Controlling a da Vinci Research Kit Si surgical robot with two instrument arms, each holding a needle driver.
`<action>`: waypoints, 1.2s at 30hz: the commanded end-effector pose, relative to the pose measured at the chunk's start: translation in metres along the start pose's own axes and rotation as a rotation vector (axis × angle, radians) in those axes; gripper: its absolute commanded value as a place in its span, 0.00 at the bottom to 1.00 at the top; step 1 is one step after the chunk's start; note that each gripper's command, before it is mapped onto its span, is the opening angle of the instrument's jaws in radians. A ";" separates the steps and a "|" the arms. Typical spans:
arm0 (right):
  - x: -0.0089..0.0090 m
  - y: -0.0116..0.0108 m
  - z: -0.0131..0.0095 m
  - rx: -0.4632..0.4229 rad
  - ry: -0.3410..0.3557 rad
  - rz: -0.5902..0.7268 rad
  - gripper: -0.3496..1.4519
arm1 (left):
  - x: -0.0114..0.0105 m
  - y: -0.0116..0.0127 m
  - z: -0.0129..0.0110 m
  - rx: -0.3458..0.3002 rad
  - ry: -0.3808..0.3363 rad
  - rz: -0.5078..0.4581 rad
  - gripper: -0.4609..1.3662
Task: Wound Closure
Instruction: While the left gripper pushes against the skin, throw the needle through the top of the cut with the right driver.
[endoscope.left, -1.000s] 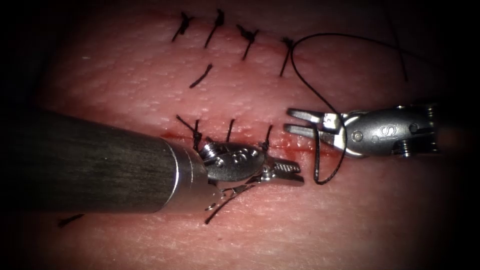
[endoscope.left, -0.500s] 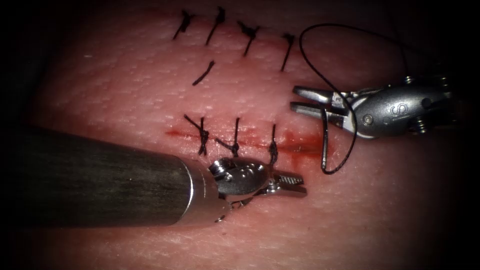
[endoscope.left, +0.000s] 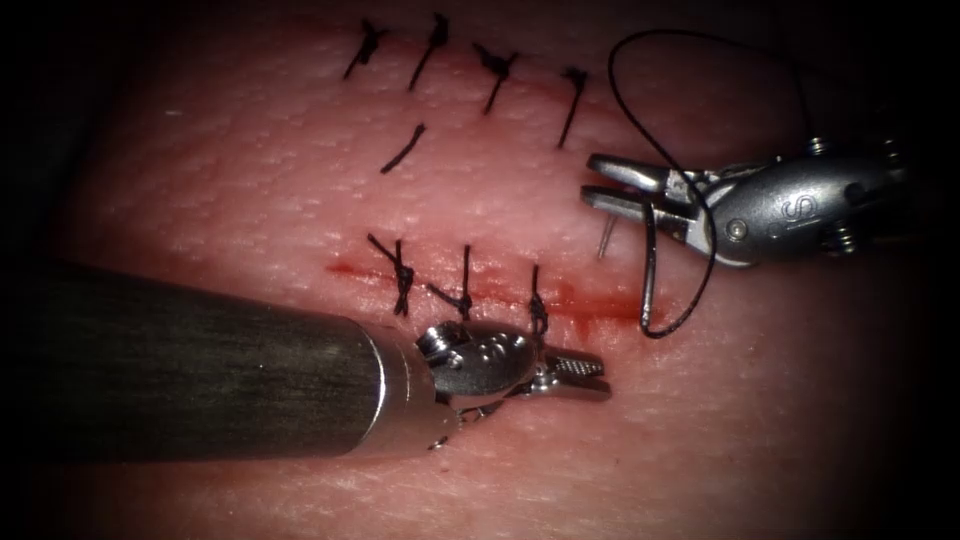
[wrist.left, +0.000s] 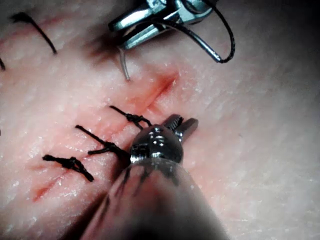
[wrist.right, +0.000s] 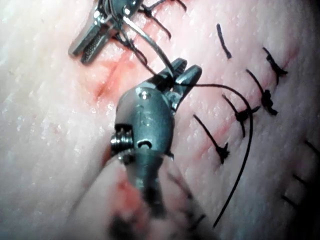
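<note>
My right tool (endoscope.left: 592, 180) comes in from the right, its jaws shut on the curved needle (endoscope.left: 649, 270) near mid-curve. The needle's pale tip (endoscope.left: 605, 240) points down at the tissue (endoscope.left: 250, 190) just above the right end of the cut (endoscope.left: 600, 303); I cannot tell whether it touches. The needle's rear half hangs over that end of the cut. Black thread (endoscope.left: 625, 110) loops up from it. My left tool (endoscope.left: 600, 378) lies just below the cut, jaws slightly open and holding nothing. The left wrist view shows the tip (wrist.left: 125, 67) near the surface.
Three knotted stitches (endoscope.left: 465, 285) cross the cut left of its unstitched right end, where red fluid (endoscope.left: 575, 300) sits. A second row of stitches (endoscope.left: 495, 75) runs along the far edge, with a loose thread piece (endoscope.left: 403, 148) below it. The left tool's thick shaft (endoscope.left: 200, 365) covers the lower left.
The left tool has dropped below the cut, uncovering the three stitches. The right tool has risen and shifted right with the needle. The needle's tip now shows under its jaws.
</note>
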 end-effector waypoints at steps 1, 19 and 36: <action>-0.0001 -0.0001 0.0000 -0.002 -0.004 0.019 0.00 | 0.0001 0.0000 -0.0001 -0.005 -0.001 -0.001 0.28; -0.0028 -0.0011 0.0013 0.122 -0.122 0.519 0.00 | 0.0001 0.0000 -0.0009 -0.005 0.000 0.000 0.28; -0.0032 0.0030 0.0022 0.124 -0.130 0.749 0.00 | -0.0033 -0.0009 0.0004 0.085 -0.138 -0.015 0.12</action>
